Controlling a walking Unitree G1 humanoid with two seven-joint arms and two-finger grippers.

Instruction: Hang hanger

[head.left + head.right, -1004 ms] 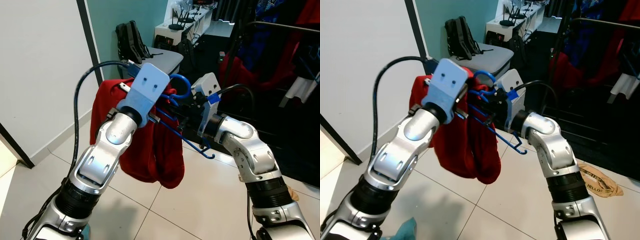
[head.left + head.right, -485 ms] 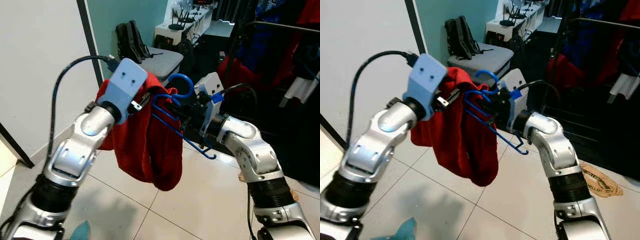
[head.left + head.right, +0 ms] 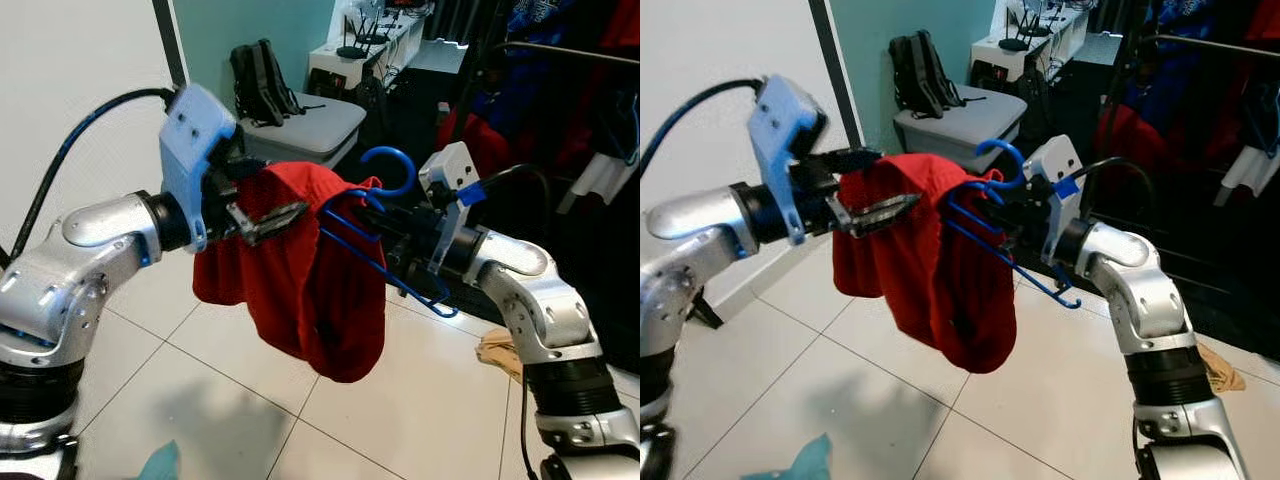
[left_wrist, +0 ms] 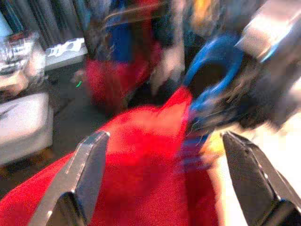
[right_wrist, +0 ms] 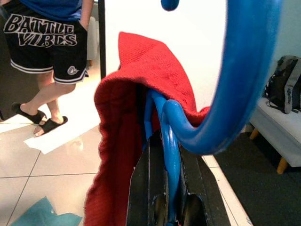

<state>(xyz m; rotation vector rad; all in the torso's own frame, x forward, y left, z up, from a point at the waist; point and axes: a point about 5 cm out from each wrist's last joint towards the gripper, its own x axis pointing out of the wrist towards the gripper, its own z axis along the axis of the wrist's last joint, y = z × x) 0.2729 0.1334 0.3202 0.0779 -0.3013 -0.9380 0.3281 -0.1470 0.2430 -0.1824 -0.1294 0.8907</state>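
A blue hanger [image 3: 390, 165] carries a red garment [image 3: 310, 290] that hangs in folds over its bars. My right gripper [image 5: 169, 155] is shut on the hanger's blue bar just under the hook, holding it up at chest height from the right. My left gripper [image 3: 875, 185] reaches in from the left and is open. One finger [image 4: 87, 174] lies over the garment's left shoulder and the other is in front of it. The hook's open end points left, away from the dark clothes rail [image 3: 570, 55] at the far right.
A grey bench [image 3: 310, 125] with a black backpack [image 3: 258, 85] stands behind the hanger. Clothes hang from the rail at the right. A teal cloth [image 3: 160, 465] and a brown paper bag [image 3: 500, 350] lie on the tiled floor. A person in black shorts [image 5: 42, 42] stands nearby.
My left arm has swung out to the left and now points across at the garment from the side. The right gripper has carried the hanger a little to the right.
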